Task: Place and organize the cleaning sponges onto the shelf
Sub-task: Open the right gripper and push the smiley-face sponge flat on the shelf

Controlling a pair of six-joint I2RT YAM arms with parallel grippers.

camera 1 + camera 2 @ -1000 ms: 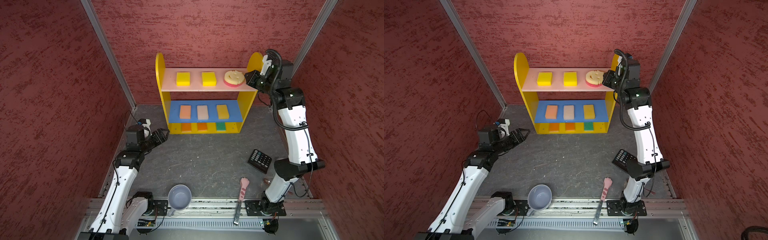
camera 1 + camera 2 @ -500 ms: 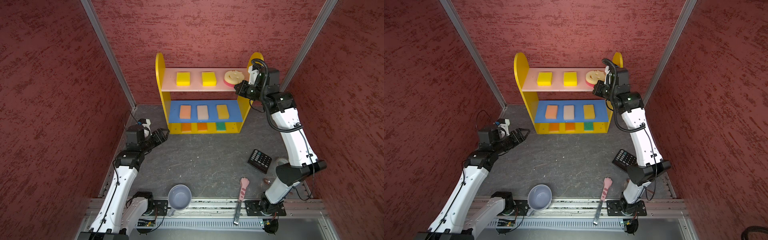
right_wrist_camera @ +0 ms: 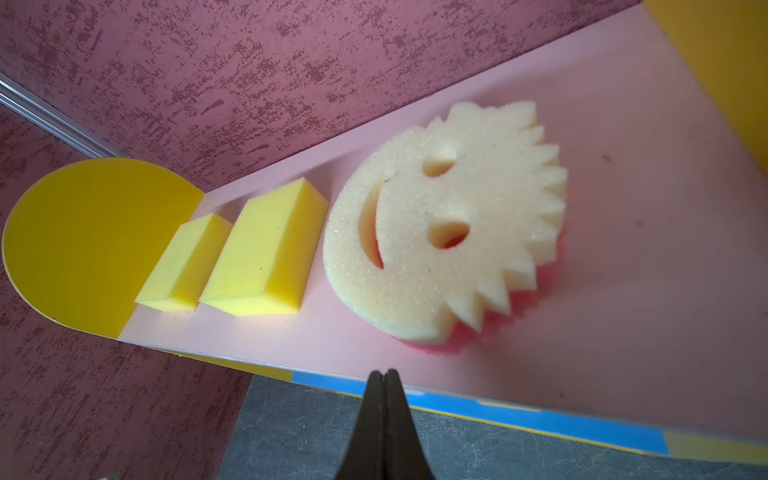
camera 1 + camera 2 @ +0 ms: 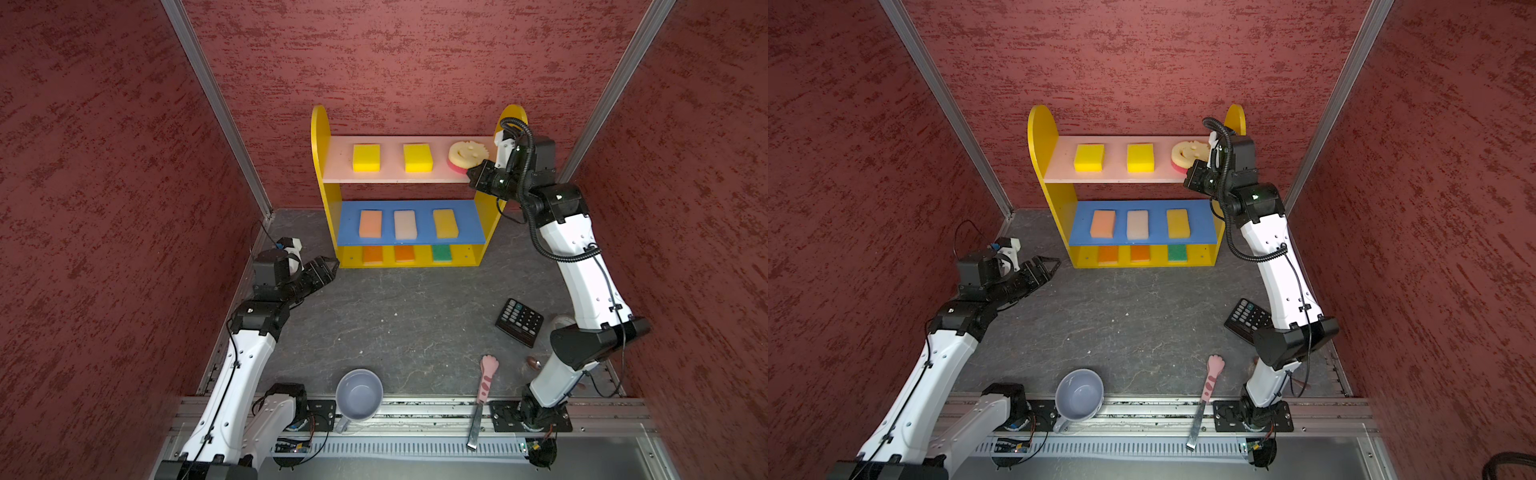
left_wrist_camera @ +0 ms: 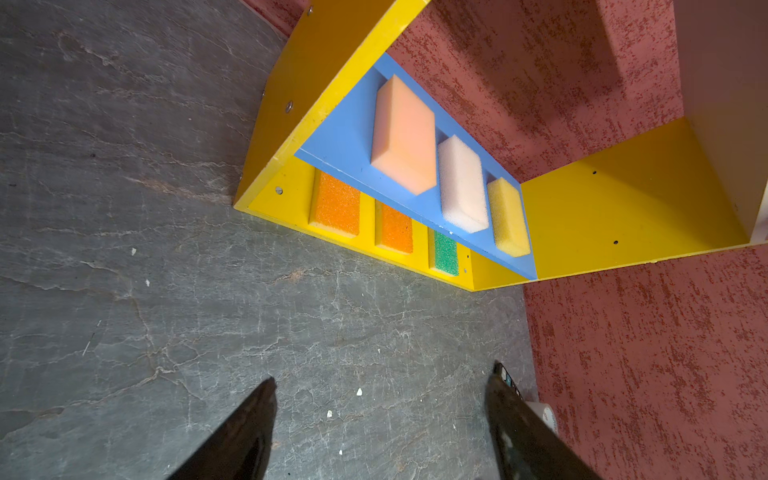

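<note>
Well apart from shelf [image 4: 320, 141] — mug [image 4: 358, 395], calculator [image 4: 519, 322].

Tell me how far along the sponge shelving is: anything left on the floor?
Looks essentially done. Nine sponges sit on the shelf, three per level. Nothing in hand: right gripper shut, empty, near the smiley sponge; left gripper open over the floor. Left: probably just nudging the smiley sponge with the right gripper.
</note>
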